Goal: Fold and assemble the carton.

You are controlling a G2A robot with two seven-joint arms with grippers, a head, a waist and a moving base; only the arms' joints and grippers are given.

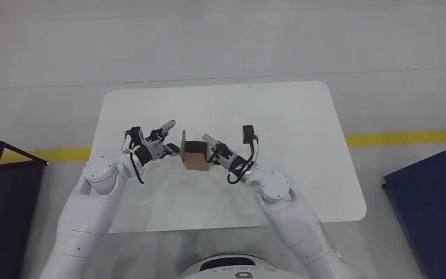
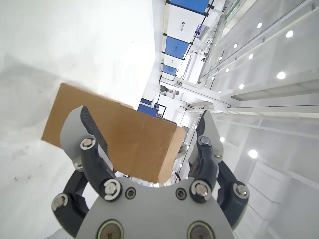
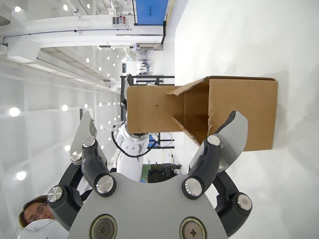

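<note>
A small brown carton (image 1: 195,155) stands on the white table (image 1: 293,118) between my two arms, with its mouth open and its flaps loose. In the right wrist view the carton (image 3: 239,110) shows its hollow inside and two flaps sticking out to the left. My right gripper (image 3: 162,125) is open just in front of that mouth, one finger (image 3: 234,128) beside the carton's wall. My left gripper (image 2: 144,123) is open at the opposite side. A closed cardboard panel (image 2: 124,130) lies between its fingers, close to one finger (image 2: 87,123). From above, the left gripper (image 1: 171,138) and right gripper (image 1: 213,147) flank the carton.
The table's far half and right side are bare. The floor has a yellow line (image 1: 397,138). A dark blue object (image 1: 425,188) sits off the table's right edge and a black frame (image 1: 17,174) off its left.
</note>
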